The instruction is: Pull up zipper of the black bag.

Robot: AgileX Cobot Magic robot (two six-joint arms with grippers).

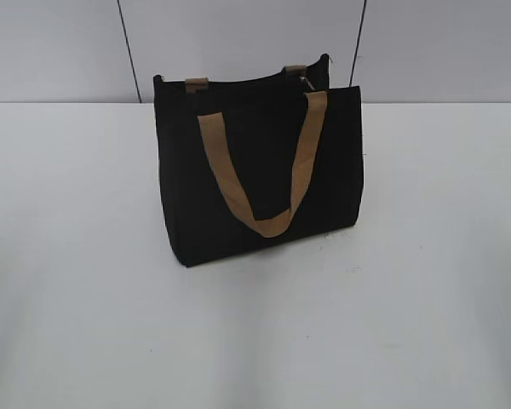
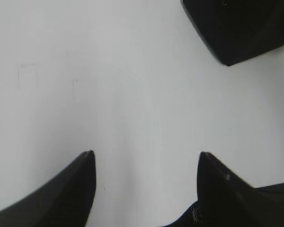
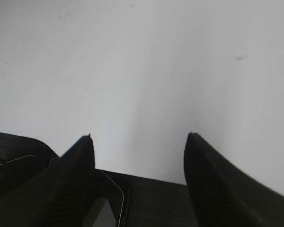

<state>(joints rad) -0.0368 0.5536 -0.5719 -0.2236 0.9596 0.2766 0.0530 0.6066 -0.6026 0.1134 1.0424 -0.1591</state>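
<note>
The black bag (image 1: 260, 170) stands upright on the white table, a little behind the middle of the exterior view. One tan handle (image 1: 264, 175) hangs down its front face; the other sits behind the top rim. The zipper (image 1: 238, 83) runs along the top rim, with a small silvery pull tab (image 1: 307, 82) near its right end. A corner of the bag shows at the top right of the left wrist view (image 2: 241, 28). My left gripper (image 2: 146, 153) is open and empty over bare table. My right gripper (image 3: 139, 136) is open and empty. Neither gripper shows in the exterior view.
The white table (image 1: 85, 281) spreads wide around the bag on all sides. A grey panelled wall (image 1: 60, 51) stands behind its far edge. A dark part of the robot (image 3: 151, 198) lies below my right gripper's jaws.
</note>
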